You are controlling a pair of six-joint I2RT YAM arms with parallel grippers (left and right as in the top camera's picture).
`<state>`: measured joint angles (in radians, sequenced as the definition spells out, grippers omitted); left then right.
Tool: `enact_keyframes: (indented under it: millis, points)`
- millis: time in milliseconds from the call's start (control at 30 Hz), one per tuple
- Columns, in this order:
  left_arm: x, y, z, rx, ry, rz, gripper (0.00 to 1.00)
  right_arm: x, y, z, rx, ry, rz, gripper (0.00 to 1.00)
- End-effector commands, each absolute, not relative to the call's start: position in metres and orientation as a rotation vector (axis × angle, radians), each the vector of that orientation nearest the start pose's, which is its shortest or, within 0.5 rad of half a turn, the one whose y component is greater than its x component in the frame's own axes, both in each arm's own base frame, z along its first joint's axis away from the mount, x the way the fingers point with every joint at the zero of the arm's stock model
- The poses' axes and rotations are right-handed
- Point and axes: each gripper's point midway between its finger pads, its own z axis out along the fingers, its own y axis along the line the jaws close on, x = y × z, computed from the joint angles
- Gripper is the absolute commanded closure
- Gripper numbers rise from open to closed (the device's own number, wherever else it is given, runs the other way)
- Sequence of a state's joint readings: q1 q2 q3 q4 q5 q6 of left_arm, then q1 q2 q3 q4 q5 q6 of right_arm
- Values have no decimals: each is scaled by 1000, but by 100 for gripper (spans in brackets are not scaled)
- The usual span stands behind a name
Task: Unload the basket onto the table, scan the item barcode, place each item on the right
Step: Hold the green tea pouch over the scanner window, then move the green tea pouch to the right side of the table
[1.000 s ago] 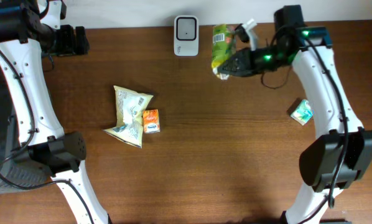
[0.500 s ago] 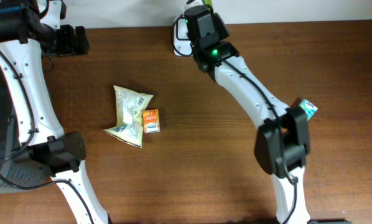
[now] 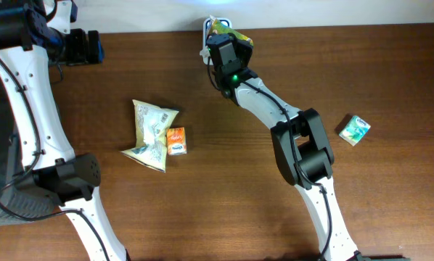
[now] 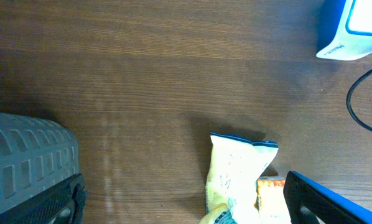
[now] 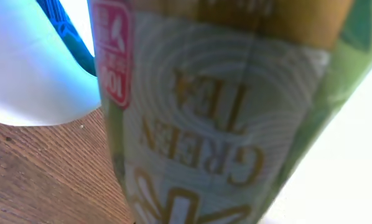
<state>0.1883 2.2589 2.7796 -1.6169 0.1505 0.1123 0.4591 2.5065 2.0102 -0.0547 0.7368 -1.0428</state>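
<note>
Stock on your table, nearest row first:

Item 1: crumpled yellow-and-white snack bag [image 3: 151,135], lying flat on the wooden table [image 3: 224,196], left of centre

Item 2: small orange carton [image 3: 176,140], touching the snack bag's right edge. Your left wrist camera shows it tucked against the bag's lower right corner

Item 3: small teal-and-white box [image 3: 353,130], alone on the right side, well apart from everything else

Item 4: your left gripper [image 3: 86,46], at the far left of the table. Its jaws are spread wide with nothing between them. In its own camera, only bare wood and the tops of the snack bag and orange carton lie between its fingers [image 4: 24,168]

Item 5: your right gripper [image 3: 221,40], reached out to the middle of the far edge and clamped on the green tea pack [image 3: 218,27]

Item 6: green tea pack, the piece to be scanned, held over the white scanner [image 4: 360,43] and covering most of it from above. It fills your right wrist camera, lettering upside down, with a pink label at its upper left. The scanner's white body sits just beside it on the left, with blue light between them. Whether they touch, you cannot tell

Item 7: black cable [image 4: 360,106], curving over the wood beside the scanner
</note>
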Motion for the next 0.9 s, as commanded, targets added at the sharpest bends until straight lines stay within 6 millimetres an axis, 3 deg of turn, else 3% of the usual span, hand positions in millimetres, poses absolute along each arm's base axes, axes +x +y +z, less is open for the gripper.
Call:
enact_keyframes:
  millis: [0, 167, 300, 400, 467, 533, 600, 667, 767, 833, 867]
  points:
    - [478, 62, 279, -32, 2635, -110, 1, 633, 194, 125, -1050, 1819, -1130, 96]
    - [478, 62, 279, -32, 2635, -110, 1, 631, 204, 129, -1047, 1800, -1119, 96]
    - [478, 62, 279, -32, 2635, -110, 1, 625, 206, 160, -957, 1801, -1086, 96]
    - [478, 62, 279, -32, 2635, -110, 1, 601, 222, 191, -903, 1888, -794, 96]
    - [478, 62, 279, -32, 2635, -110, 1, 574, 236, 207, -939, 1958, -553, 96]
    - [478, 62, 279, -32, 2635, -110, 1, 547, 243, 231, -861, 2035, -327, 96]
    - [478, 62, 279, -32, 2635, -110, 1, 513, 233, 262, -645, 2149, -133, 96]
    - [478, 62, 279, -32, 2635, -110, 1, 475, 220, 269, -481, 2298, -1, 96]
    - [478, 62, 279, -32, 2635, -110, 1, 404, 187, 251, -465, 2582, -13, 96]
    - [478, 62, 279, -32, 2635, -110, 1, 384, 155, 234, -280, 2749, -61, 96]
    - [478, 62, 279, -32, 2635, -110, 1, 381, 128, 224, -91, 2832, -94, 96]
